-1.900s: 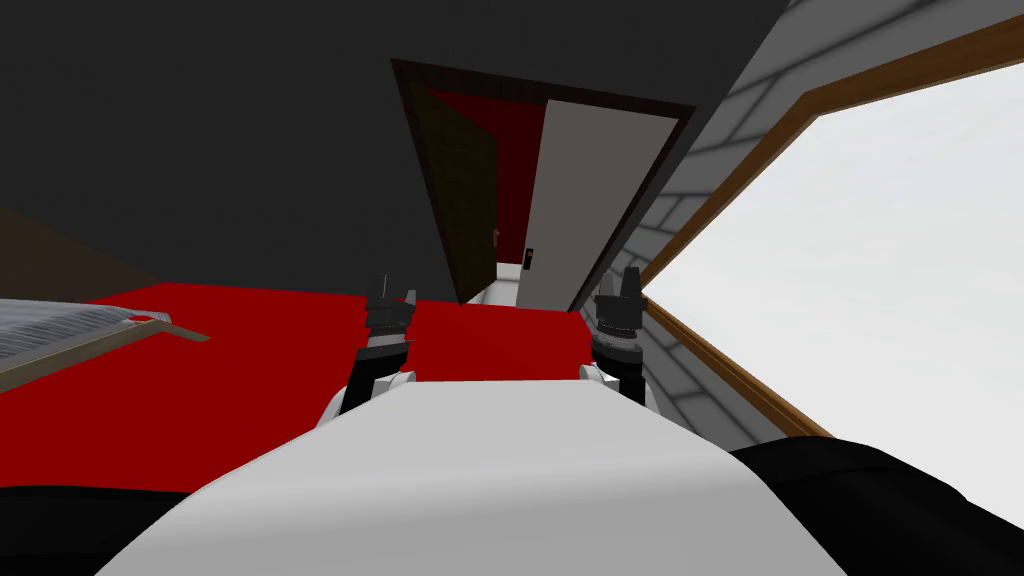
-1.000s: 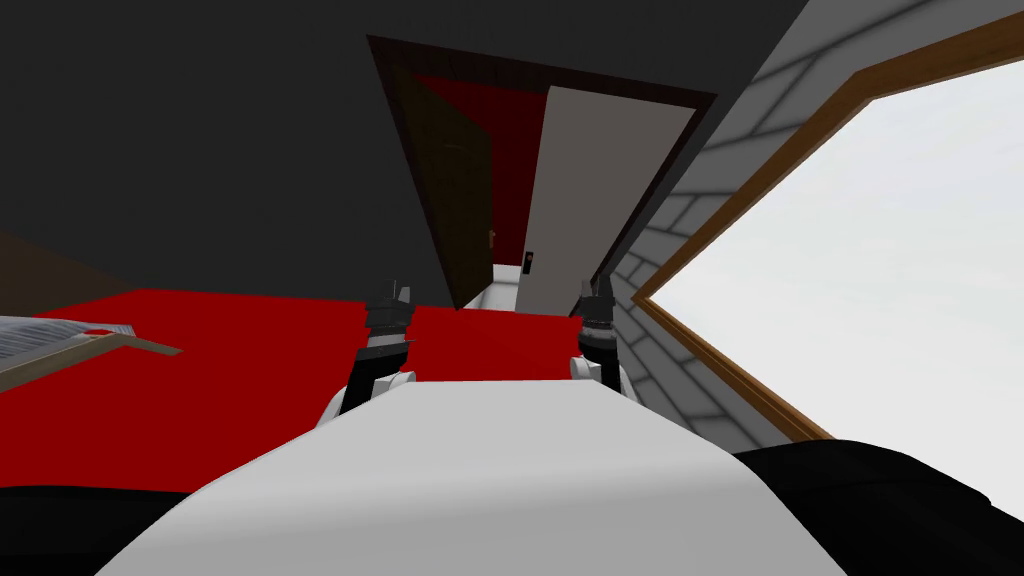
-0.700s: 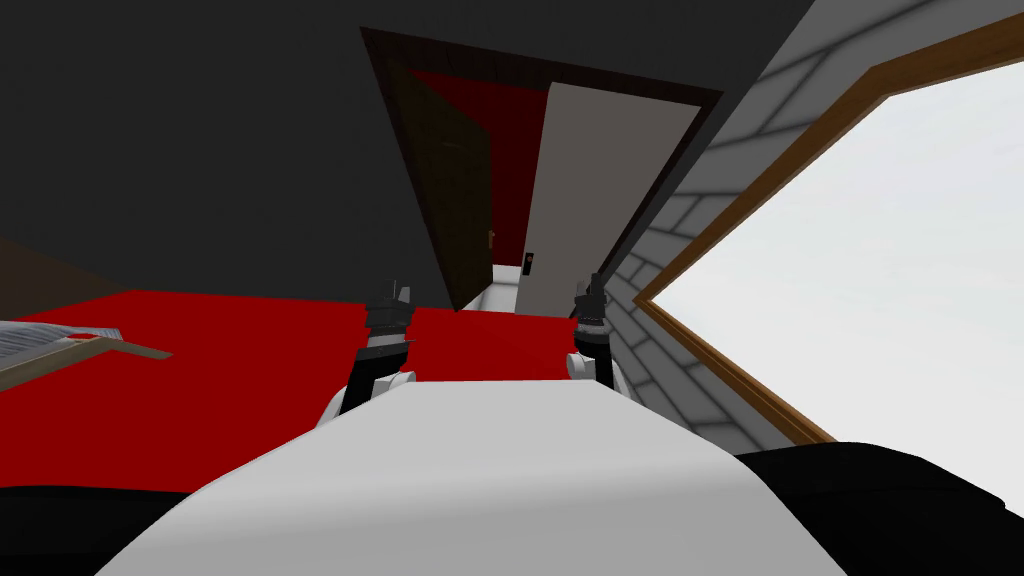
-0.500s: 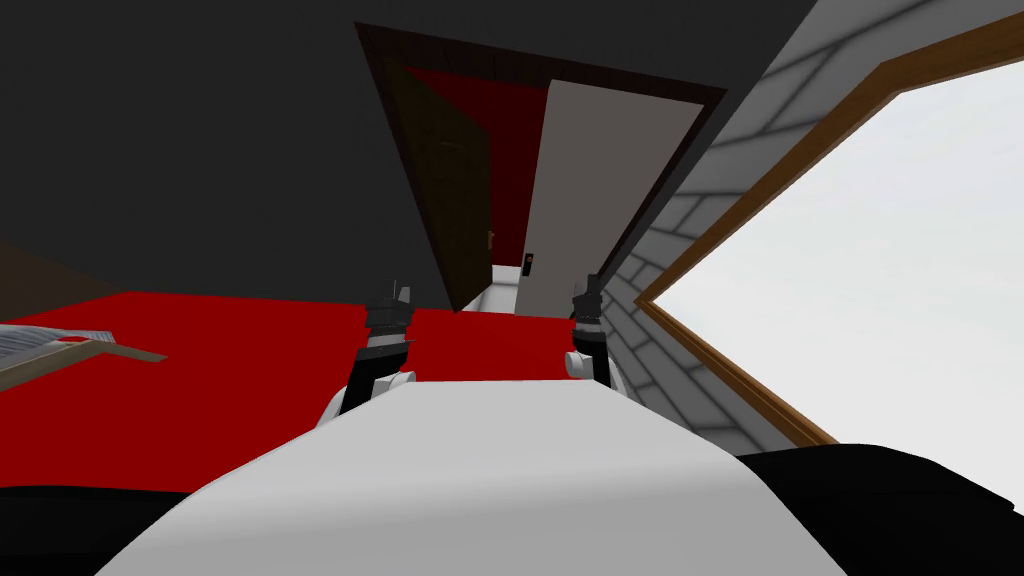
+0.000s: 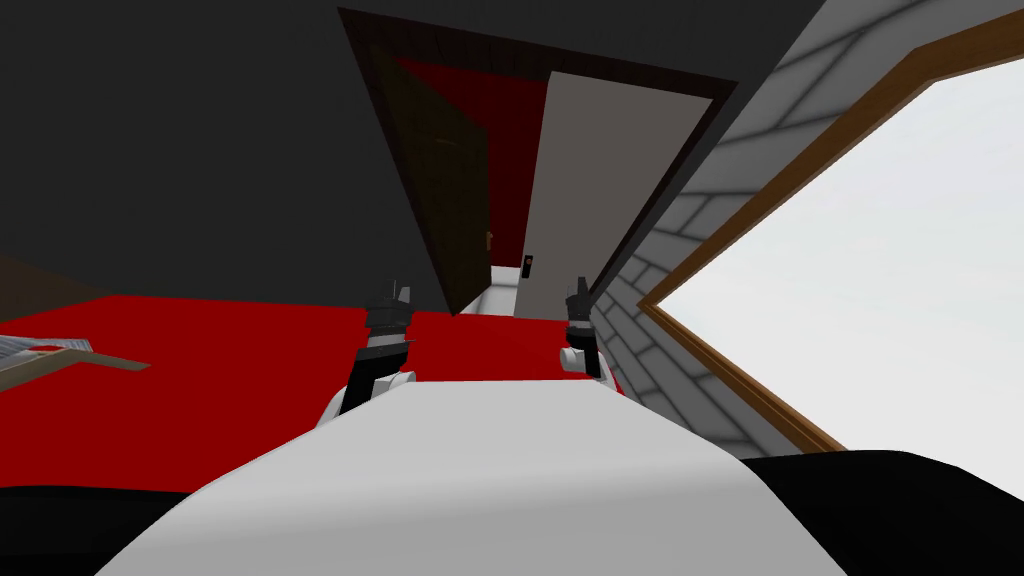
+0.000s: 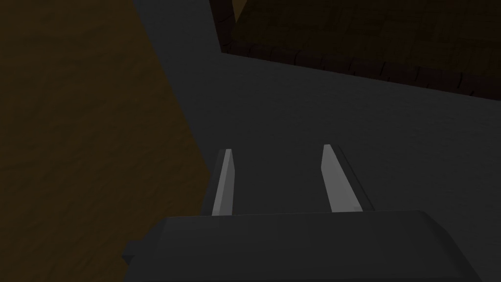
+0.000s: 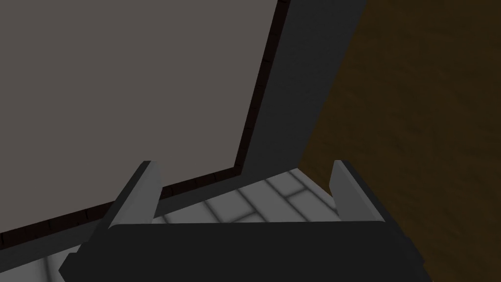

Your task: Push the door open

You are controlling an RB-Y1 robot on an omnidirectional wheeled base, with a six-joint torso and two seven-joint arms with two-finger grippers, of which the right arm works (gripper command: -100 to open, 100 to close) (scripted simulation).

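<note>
— Where's the door?

— Straight ahead: the pale grey door [image 5: 610, 180] fills the right half of the dark brown frame [image 5: 620, 72]. There's a small black fitting [image 5: 527, 265] low on its free edge.

— And the left half?

— A dark brown panel [image 5: 445, 190] with a small handle [image 5: 489, 240], angled away. Between the two is a narrow gap, with a red wall [image 5: 510, 150] and white floor [image 5: 500, 290] beyond.

— The claws?

— The right gripper [image 5: 577, 290] is low at the door's foot, near the frame-side edge, with its blades spread and nothing between them. I can't tell if it touches. The left gripper [image 5: 400, 295] is near the frame's left post, facing the dark grey wall [image 5: 200, 130], and it's also parted and empty.

— The room?

— Red carpet [image 5: 200, 350] runs up to the threshold. On the right, a grey tiled wall [image 5: 690, 210] slants close by the door, and it has a big wood-framed window [image 5: 900, 250].
</note>
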